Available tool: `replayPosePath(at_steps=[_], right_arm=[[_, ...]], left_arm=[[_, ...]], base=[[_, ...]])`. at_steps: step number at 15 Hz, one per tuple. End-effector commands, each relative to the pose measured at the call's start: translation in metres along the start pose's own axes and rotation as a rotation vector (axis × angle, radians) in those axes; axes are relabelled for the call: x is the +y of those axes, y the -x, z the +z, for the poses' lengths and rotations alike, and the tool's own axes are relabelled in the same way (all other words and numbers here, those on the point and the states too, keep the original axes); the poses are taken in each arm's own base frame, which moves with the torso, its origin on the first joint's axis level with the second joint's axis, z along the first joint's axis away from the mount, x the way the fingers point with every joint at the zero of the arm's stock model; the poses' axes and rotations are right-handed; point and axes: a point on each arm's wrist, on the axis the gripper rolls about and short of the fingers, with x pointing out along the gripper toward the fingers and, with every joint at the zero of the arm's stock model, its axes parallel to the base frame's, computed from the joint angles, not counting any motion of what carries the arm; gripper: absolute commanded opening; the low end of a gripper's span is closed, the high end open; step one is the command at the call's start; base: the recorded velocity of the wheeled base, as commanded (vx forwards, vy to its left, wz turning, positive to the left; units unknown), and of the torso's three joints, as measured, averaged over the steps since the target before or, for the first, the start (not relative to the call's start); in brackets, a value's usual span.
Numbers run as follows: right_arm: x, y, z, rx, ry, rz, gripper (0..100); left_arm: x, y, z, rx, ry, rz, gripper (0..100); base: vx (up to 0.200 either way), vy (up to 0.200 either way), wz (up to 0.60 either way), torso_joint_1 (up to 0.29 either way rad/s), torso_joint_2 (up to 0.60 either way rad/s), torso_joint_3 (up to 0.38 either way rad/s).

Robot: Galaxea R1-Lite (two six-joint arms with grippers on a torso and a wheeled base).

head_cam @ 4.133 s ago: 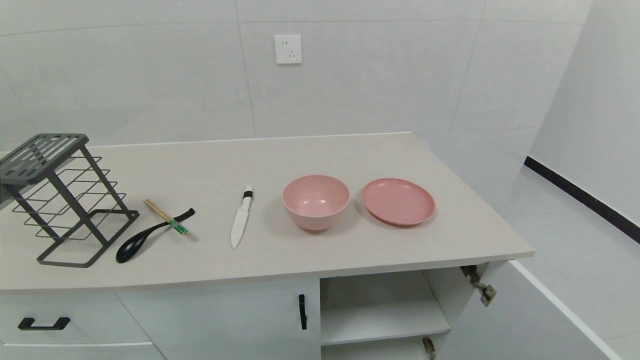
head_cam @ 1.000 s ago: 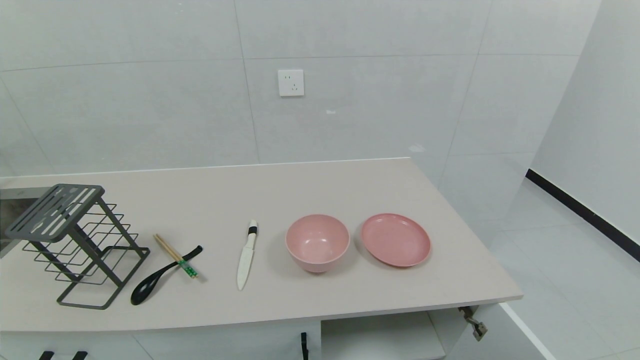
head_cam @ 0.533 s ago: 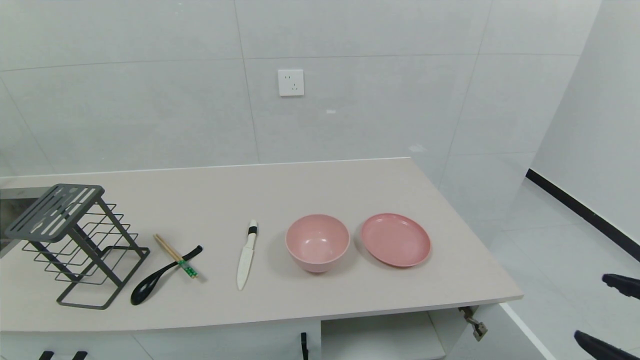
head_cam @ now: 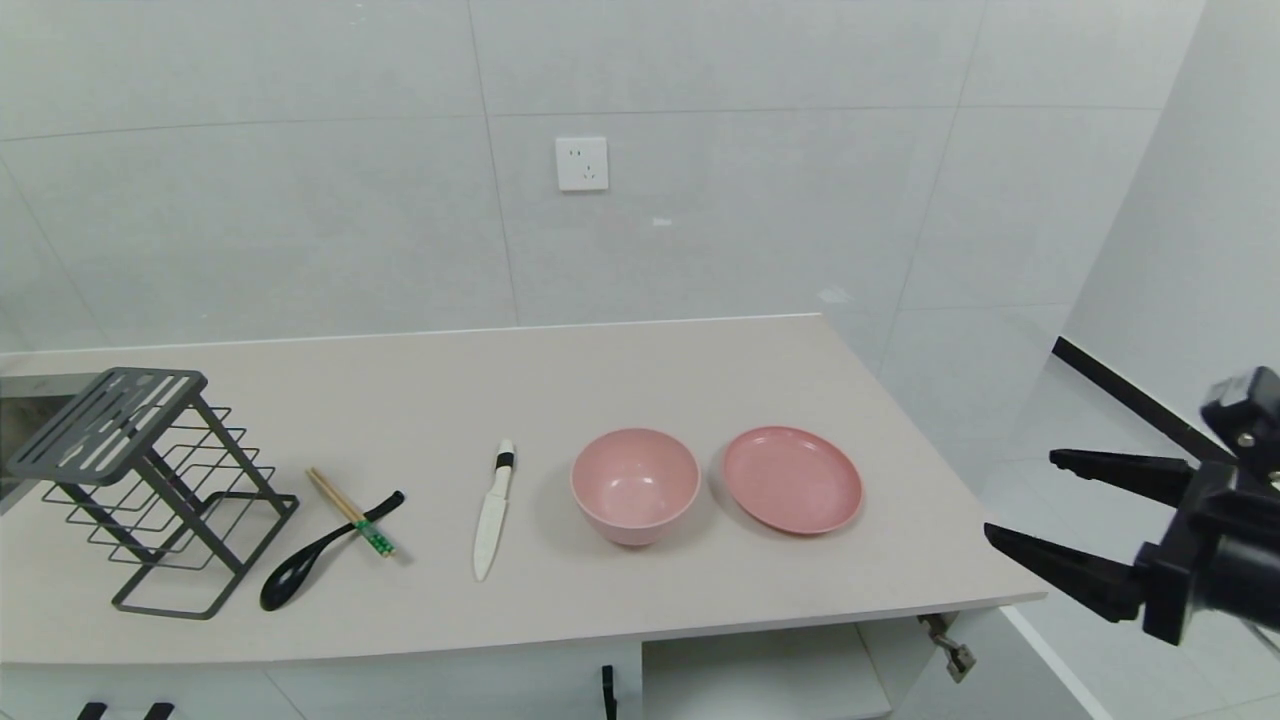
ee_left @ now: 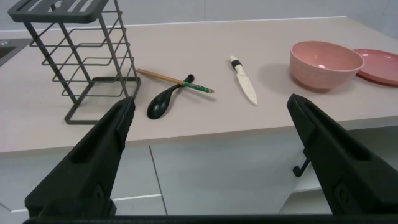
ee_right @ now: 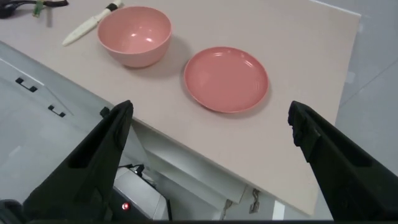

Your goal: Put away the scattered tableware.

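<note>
**Approach stage: nothing put away yet**

The plate (head_cam: 792, 478), bowl (head_cam: 634, 484), knife (head_cam: 493, 510), spoon (head_cam: 320, 552) and chopsticks (head_cam: 350, 510) all lie loose on the counter (head_cam: 650, 380), with the rack (head_cam: 150, 480) at its left end. The right gripper (head_cam: 1018, 493) hangs off the counter's right end, nearest the plate, fingers spread and empty. The left gripper (ee_left: 209, 102), also spread and empty, sits high before the counter's front edge. The likely next move is to bring the right gripper to the plate's rim and pinch that shallow edge, since the plate lies flat.
</note>
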Motion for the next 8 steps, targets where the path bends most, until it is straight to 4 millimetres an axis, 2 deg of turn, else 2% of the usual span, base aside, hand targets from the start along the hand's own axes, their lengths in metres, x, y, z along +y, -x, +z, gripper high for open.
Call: replayPosePath(at_steps=[1,4,8], right_arm=[[-0.011,-0.037,-0.021,0.113,-0.042,0.025,100],[-0.018,-0.056,-0.028,0.151,-0.055,0.034,100],[-0.011,-0.070,-0.027,0.171,-0.118,0.089,100]], left_arm=[[0.000,0.000,0.000,0.001,0.000,0.000,100],[0.000,0.000,0.000,0.001,0.003,0.002,100],[0.000,0.000,0.000,0.001,0.004,0.002,100]], base=[[0.000,0.000,0.00,0.000,0.00,0.000],[0.000,0.000,0.00,0.000,0.00,0.000],[0.000,0.000,0.00,0.000,0.00,0.000]])
